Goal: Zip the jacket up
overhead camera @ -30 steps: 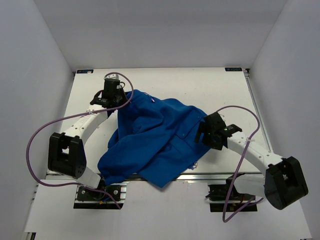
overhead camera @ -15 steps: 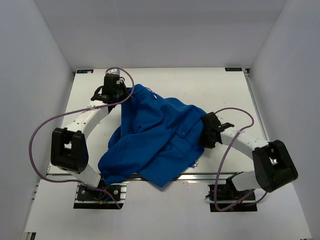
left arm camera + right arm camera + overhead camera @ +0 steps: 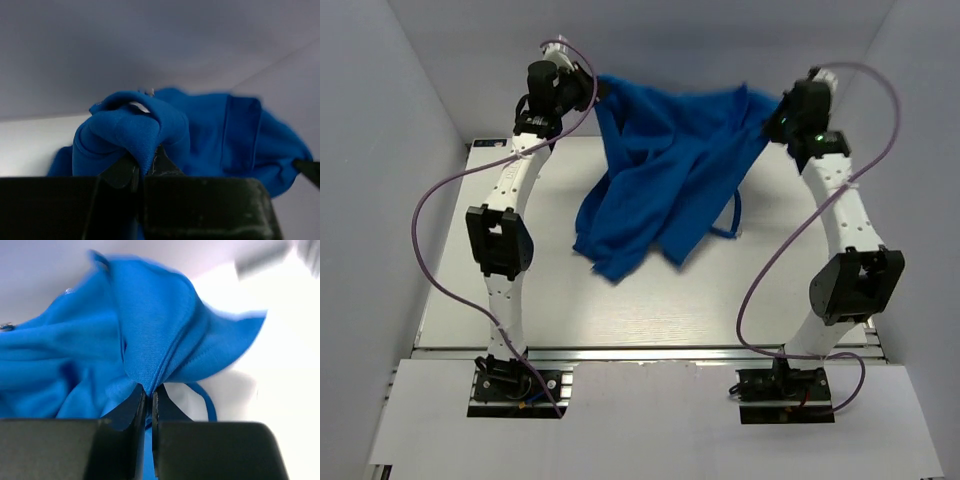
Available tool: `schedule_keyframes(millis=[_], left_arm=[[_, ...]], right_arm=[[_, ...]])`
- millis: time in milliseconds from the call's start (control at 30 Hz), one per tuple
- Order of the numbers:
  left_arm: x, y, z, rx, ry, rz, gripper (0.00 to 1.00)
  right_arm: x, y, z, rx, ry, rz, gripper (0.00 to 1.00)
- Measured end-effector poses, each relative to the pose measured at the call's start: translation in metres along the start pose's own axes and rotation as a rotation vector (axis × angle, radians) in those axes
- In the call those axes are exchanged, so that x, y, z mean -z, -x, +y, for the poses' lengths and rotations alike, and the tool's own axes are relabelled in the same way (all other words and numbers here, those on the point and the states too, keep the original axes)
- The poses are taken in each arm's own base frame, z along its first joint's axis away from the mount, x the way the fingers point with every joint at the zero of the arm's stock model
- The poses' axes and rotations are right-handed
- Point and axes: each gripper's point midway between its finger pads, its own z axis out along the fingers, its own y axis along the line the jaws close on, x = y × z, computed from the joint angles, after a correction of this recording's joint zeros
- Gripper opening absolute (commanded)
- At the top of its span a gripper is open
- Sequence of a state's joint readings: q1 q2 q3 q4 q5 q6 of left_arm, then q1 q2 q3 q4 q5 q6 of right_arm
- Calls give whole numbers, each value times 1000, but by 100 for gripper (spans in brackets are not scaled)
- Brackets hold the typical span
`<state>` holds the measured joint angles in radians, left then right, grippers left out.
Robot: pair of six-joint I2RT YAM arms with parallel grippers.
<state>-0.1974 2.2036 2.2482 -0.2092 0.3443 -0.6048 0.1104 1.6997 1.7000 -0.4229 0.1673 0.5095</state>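
We judged the task barely begun. The bright royal-blue soft fabric jacket (image 3: 665, 170) was open, its panels drooping in loose folds, and no view showed a closed zipper line. As far as we could see, the only thing secured was a hold on two parts of the garment. Finding both zipper halves, mating them at the bottom and drawing the pull up were all left to do. A small silvery speck (image 3: 6, 327) showed at the edge of the right wrist view, but we could not tell whether it was the pull or a snap.

The jacket was strung in the air between the two arms, above the far edge of the white tabletop (image 3: 620, 310). Its lower folds hung toward the middle of the tabletop, and we could not tell whether they touched it. A thin blue cord loop (image 3: 732, 215) dangled on the right side.

Both arms stood tall from their bases at the near edge. The left arm (image 3: 505, 200) reached up over the far left corner and the right arm (image 3: 845, 220) over the far right corner. The left jaws were clamped on a bunched fold of the jacket. The right jaws were pressed together on a thin ridge of its fabric.
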Motion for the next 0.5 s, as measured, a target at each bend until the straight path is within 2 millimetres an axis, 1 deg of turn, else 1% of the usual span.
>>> schedule_keyframes(millis=[33,67,100,133,167,200,233,267,333,367,400,433,500], left_arm=[[2,12,-12,-5,-41,-33,0],[5,19,-19,-6,-63,-50,0],[15,34,-33,-11,-110,-93,0],[25,41,-40,-11,-131,-113,0],[35,47,-42,-9,-142,-134,0],[49,50,-42,-4,-139,-147,0],[63,51,-38,3,-128,-157,0],[77,50,-32,12,-112,-166,1],[109,40,-10,39,-55,-176,15],[122,28,4,58,-16,-171,23],[136,13,19,81,30,-159,28],[148,-3,33,106,75,-142,32],[170,-51,65,180,184,-83,33]], right_arm=[[11,37,13,16,33,-79,0],[23,64,22,31,59,-139,0],[41,89,30,47,84,-204,0],[56,104,33,63,98,-246,0],[72,112,33,77,107,-275,0],[87,117,33,91,114,-296,0],[99,116,30,105,121,-307,0],[109,109,25,111,119,-305,0],[123,81,11,116,112,-261,0],[124,61,3,112,110,-228,0],[125,37,-7,102,110,-194,0],[122,2,-21,92,103,-126,0],[114,-74,-51,70,76,38,0]])
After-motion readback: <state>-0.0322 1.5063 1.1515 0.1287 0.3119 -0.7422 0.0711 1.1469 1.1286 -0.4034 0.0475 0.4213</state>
